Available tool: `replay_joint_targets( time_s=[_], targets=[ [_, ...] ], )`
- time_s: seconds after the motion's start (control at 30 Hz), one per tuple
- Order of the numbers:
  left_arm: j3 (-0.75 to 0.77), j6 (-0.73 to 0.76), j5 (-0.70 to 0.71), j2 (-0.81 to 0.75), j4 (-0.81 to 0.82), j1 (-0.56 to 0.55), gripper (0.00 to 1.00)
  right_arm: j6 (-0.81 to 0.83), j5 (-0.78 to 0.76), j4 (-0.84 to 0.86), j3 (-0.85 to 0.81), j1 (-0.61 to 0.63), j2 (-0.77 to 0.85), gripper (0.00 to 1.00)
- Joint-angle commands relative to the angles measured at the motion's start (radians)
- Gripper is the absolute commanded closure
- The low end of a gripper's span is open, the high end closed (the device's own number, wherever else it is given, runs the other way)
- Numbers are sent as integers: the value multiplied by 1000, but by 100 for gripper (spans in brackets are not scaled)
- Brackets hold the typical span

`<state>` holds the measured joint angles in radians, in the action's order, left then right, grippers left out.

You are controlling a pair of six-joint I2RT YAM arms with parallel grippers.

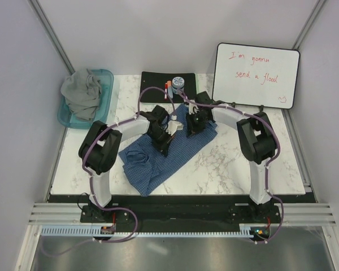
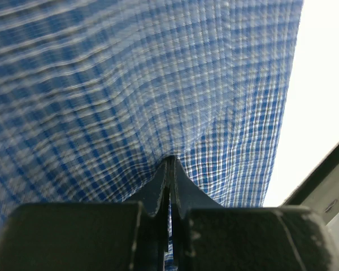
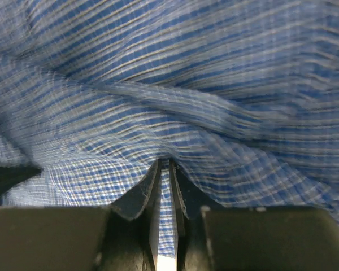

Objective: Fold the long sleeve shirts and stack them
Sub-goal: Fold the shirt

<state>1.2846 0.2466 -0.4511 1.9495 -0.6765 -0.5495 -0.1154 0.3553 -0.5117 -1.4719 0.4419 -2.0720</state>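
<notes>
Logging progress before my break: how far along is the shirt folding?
Done: nothing is stacked. In hand: both the left pincer and right pincer are shut on the checked shirt, which lies rumpled on the table. Remaining: folding it, then the grey shirt, heaped in the teal tub.

Woven checked shirt [image 1: 175,152], soft grey shirt [image 1: 82,90], translucent plastic tub [image 1: 105,93], marbled table [image 1: 243,164]

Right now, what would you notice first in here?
The blue-and-white checked shirt lying across the middle of the table, with the left fingers and right fingers both pinching it. Then the grey shirt heaped in the teal tub far left, and the whiteboard with red writing far right.
</notes>
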Motion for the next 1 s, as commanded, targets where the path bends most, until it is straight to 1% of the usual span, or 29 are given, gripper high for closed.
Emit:
replay_joint_targets(
  time_s=[0.0,0.1,0.13,0.17,0.2,0.23,0.27,0.3,0.33,0.43,0.47,0.53,0.57,0.63,0.67,0.73,0.77,0.8,0.83,0.87,0.9,0.93,0.97],
  targets=[
    [-65,-44,-40,5,-23,-93,98,31,-104,-30,-39,-20,-48,82],
    [-67,-70,-104,12,-9,-107,98,37,-101,-33,-74,-19,-82,82],
    [-70,-78,-151,8,5,-107,98,37,-101,-34,-88,-14,-101,82],
    [-80,-85,-170,0,46,-107,98,42,-98,-33,-119,-9,-114,82],
    [-109,-99,-194,-32,73,-102,98,42,-79,-30,-134,-3,-126,82],
    [-126,-108,-266,-55,100,-96,98,45,-75,-27,-149,12,-151,82],
    [-145,-125,-299,-81,165,-80,98,52,-70,-27,-183,21,-163,82],
    [-178,-157,-332,-153,196,-67,98,74,-49,-24,-201,29,-177,82],
    [-189,-171,-395,-184,222,-55,98,83,-44,-24,-221,49,-204,82],
    [-192,-228,-449,-309,276,14,91,137,-29,-22,-295,84,-252,82],
    [-185,-237,-460,-337,279,54,88,147,-24,-24,-332,90,-263,82],
    [-185,-277,-489,-404,279,97,82,183,-9,-19,-364,101,-292,82],
    [-188,-288,-495,-426,278,136,73,200,5,-24,-398,104,-299,82],
    [-214,-313,-503,-484,278,177,66,242,27,-24,-425,107,-301,80],
    [-226,-320,-509,-506,278,221,57,259,55,-25,-430,109,-295,80],
    [-272,-322,-521,-538,276,264,48,293,65,-25,-429,109,-246,77],
    [-289,-305,-520,-576,272,299,41,302,66,-39,-430,109,-225,75],
    [-310,-249,-505,-593,258,313,37,313,71,-53,-433,109,-202,72],
    [-317,-177,-492,-616,232,324,32,318,73,-65,-432,107,-145,69],
    [-315,-109,-476,-633,160,335,26,321,76,-74,-421,109,-117,66],
    [-295,42,-419,-658,106,335,23,319,100,-103,-413,107,-87,60],
    [-286,128,-393,-667,59,335,21,316,111,-120,-395,107,-32,57],
    [-272,223,-376,-670,-65,335,21,300,128,-148,-380,109,-7,55]
  ],
)
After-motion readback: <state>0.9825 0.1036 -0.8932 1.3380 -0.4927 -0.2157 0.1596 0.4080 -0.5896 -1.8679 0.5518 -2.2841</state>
